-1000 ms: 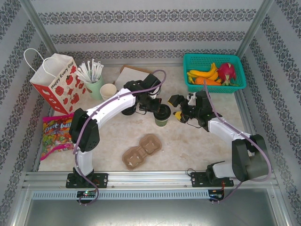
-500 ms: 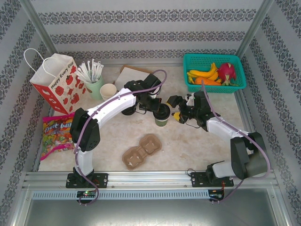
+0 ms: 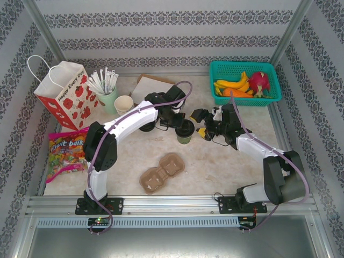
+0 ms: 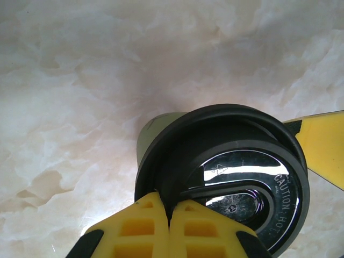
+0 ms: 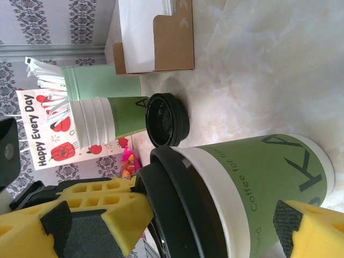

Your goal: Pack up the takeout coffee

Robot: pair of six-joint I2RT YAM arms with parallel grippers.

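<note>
A takeout coffee cup (image 3: 185, 136), cream above green, stands mid-table; its green wall (image 5: 269, 172) runs across the right wrist view. My left gripper (image 3: 176, 121) is shut on the rim of the cup's black lid (image 4: 231, 172), its yellow fingertips (image 4: 145, 217) pinching the edge. The lid (image 5: 172, 204) sits on the cup's mouth, slightly askew. My right gripper (image 3: 201, 124) is open right beside the cup on its right, turned so that one finger (image 4: 322, 145) is at lid height and the other (image 5: 314, 231) near the base.
A stack of spare cups (image 3: 123, 103) and a loose black lid (image 5: 167, 119) lie left of the cup. Nearby are a green straw cup (image 3: 109, 98), a paper gift bag (image 3: 63, 95), a candy bag (image 3: 65, 153), a cardboard cup carrier (image 3: 162, 172) and a teal fruit basket (image 3: 271, 95).
My right gripper has edged slightly left toward the cup. The left gripper keeps its pinch on the lid, almost unmoved.
</note>
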